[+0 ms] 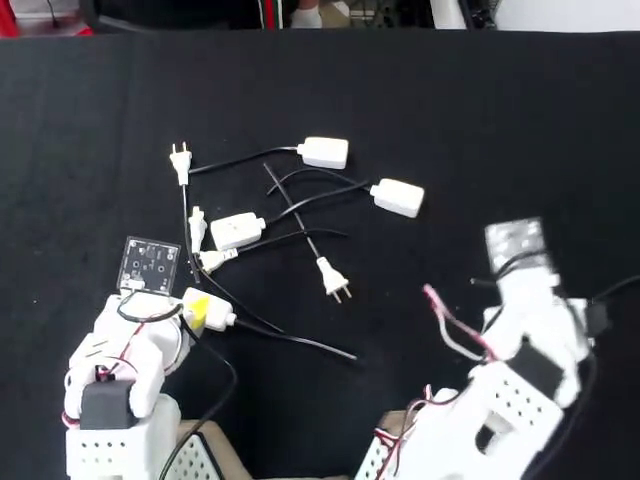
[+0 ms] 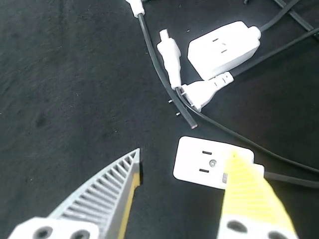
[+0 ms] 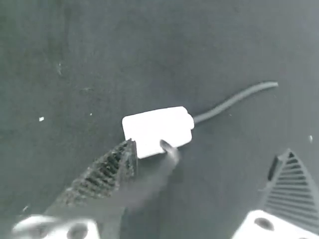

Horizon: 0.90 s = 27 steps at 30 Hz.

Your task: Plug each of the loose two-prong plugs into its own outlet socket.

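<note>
Several white outlet sockets and two-prong plugs on black cords lie mid-table. One socket (image 1: 323, 152) lies far back, another (image 1: 397, 197) to its right, a third (image 1: 236, 230) left of centre. Loose plugs lie at the back left (image 1: 180, 160), at centre (image 1: 335, 280), and as a pair (image 1: 205, 245) beside the third socket. My left gripper (image 2: 184, 154) is open low over a fourth socket (image 2: 207, 160), its yellow finger (image 2: 249, 194) overlapping that socket's side. My right gripper (image 3: 209, 149) is open above the cloth, with a socket (image 3: 157, 130) lying ahead of it.
A black cloth (image 1: 500, 120) covers the whole table. Black cords (image 1: 300, 210) cross one another among the sockets, and one cord (image 1: 300, 342) runs from the nearest socket toward the middle. The right arm (image 1: 520, 330) stands over another socket at the right.
</note>
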{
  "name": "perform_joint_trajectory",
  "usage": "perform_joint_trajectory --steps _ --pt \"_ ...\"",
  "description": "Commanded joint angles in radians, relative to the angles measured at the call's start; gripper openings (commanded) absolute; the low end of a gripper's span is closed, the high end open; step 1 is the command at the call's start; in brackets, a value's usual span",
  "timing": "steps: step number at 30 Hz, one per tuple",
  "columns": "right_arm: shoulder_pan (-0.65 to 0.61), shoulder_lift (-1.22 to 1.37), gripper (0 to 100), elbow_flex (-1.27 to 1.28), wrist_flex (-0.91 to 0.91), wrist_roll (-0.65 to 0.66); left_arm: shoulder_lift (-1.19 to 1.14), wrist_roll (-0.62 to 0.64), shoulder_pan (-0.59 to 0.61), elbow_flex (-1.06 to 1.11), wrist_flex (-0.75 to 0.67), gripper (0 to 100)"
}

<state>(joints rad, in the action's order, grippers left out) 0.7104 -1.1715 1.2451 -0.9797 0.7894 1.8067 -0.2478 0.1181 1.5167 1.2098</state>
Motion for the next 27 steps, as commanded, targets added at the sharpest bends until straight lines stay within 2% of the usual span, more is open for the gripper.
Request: perform_joint_trajectory --steps 1,4,6,8,12,16,22,25,27 --pt "0.008 -0.008 38.6 -0.375 -0.374 -0.071 0.005 0.002 0.065 -0.047 0.075 26" --pt "-0.006 -0.001 25.0 -0.579 -0.542 -0.094 0.006 0.002 0.122 -0.054 0.078 26" --pt "-0.037 -0.001 12.9 -0.668 -0.609 -0.137 0.006 0.002 0.14 -0.056 0.078 26" --pt "-0.097 0.001 5.2 -0.728 -0.657 -0.16 0.006 0.002 0.147 -0.054 0.077 26" --pt "-0.275 0.002 12.8 -0.826 -0.755 -0.215 0.006 0.002 0.153 -0.053 0.077 26" --pt "-0.486 0.016 20.8 -0.855 -0.776 -0.311 0.005 0.002 0.231 -0.045 0.078 26" --pt "-0.792 0.229 20.8 -0.808 -0.763 -0.4 0.005 -0.006 0.317 -0.015 0.078 26" --pt "-0.924 0.364 20.8 -0.773 -0.689 -0.463 0.005 -0.008 0.323 0.007 0.078 26" --pt "-0.994 0.446 20.8 -0.731 -0.612 -0.485 0.005 -0.055 0.318 0.038 0.08 26"
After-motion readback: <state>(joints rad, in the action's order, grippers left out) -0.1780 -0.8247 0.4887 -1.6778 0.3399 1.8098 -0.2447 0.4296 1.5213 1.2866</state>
